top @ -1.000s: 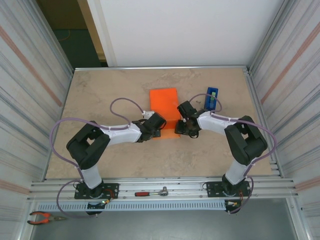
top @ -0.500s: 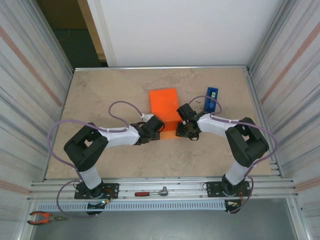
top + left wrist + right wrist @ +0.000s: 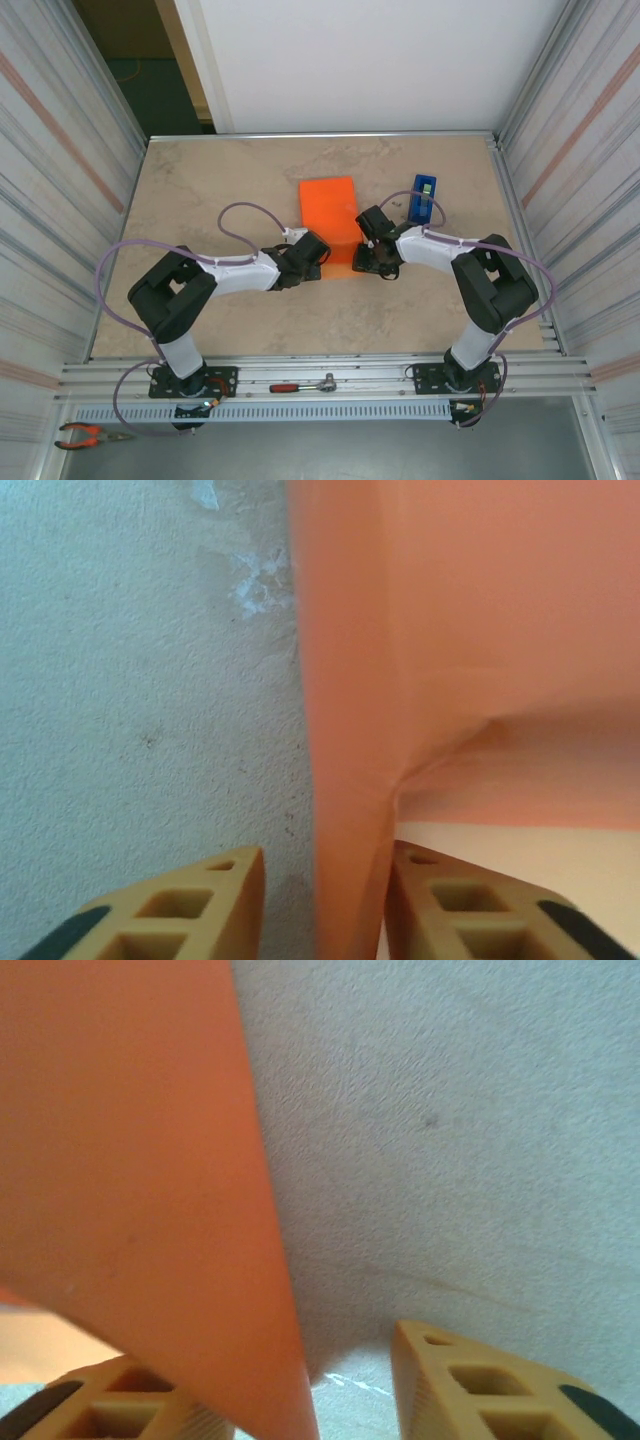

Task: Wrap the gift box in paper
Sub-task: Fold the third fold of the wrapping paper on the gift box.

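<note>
Straddling a raised fold at the paper's near edge, the left gripper's fingers stand apart. A pale strip, likely the paper's own inner side, shows under that fold. Right gripper: fingers apart, paper edge draped over one. The paper lies mid-worktop, running away from both grippers. A blue tape dispenser stands upright beyond the right arm.
</note>
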